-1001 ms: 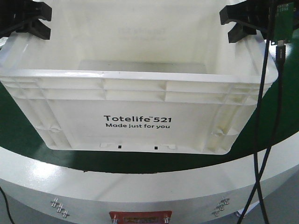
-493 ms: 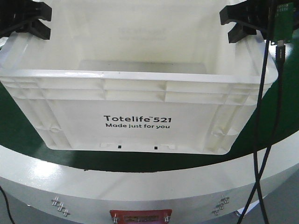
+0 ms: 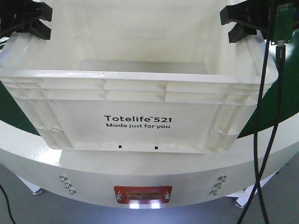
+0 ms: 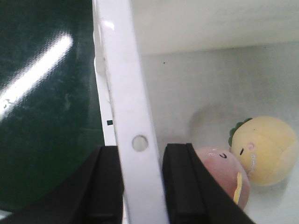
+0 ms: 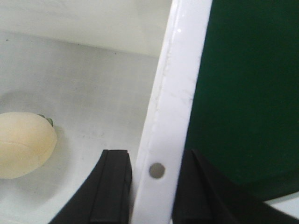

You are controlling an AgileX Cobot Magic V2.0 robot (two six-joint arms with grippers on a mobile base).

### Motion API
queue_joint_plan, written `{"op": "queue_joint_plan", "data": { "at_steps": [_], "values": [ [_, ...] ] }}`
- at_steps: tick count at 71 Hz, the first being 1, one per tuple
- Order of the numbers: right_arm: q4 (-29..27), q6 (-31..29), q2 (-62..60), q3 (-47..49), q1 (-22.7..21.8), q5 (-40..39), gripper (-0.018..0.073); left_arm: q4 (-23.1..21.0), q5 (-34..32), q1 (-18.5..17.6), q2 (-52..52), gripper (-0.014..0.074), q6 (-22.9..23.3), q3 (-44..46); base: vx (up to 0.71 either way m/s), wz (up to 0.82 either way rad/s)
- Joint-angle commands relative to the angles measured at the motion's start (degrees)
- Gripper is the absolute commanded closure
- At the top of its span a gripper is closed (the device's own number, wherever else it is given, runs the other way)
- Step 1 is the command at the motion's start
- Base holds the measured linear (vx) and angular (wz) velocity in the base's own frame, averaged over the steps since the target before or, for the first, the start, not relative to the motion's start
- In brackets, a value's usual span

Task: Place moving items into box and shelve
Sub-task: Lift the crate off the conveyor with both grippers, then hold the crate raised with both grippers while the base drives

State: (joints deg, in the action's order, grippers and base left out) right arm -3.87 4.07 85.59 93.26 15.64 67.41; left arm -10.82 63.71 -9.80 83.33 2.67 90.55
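Carrying stage, most likely. Pinching the box (image 3: 135, 93) by its opposite side rims: left pincer (image 4: 142, 186) pressed onto one rim, right pincer (image 5: 154, 186) onto the other, one finger inside and one outside each wall, so as to keep the load level over the green surface (image 4: 46, 116). Lying on the box floor: pink plush toy (image 4: 224, 172) touching yellow plush toy (image 4: 264, 149). Packing judged done; shelving not yet.

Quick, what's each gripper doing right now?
Left gripper: closed, fingers clamped on the left rim of the box.
Right gripper: closed, fingers clamped on the box's right rim.
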Motion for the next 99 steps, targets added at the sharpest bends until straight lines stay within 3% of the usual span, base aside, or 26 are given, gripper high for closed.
{"op": "queue_joint_plan", "data": {
  "at_steps": [1, 30, 99],
  "values": [
    [-1.99, -2.4, -3.16, 2.29, 0.02, -6.24, 0.0571, -3.48, -6.38, -0.41, -2.83, 0.0616, -0.97, 2.54, -0.18, 0.08],
    [-1.99, -2.4, -3.16, 2.29, 0.02, -6.16, 0.0571, -3.42, -6.32, -0.41, -2.83, 0.0616, -0.97, 2.54, -0.18, 0.22],
    [-1.99, -2.4, -3.16, 2.29, 0.02, -6.49, 0.0571, -3.37, -6.25, -0.41, -2.83, 0.0613, -0.97, 2.54, -0.11, 0.6]
  ]
}}
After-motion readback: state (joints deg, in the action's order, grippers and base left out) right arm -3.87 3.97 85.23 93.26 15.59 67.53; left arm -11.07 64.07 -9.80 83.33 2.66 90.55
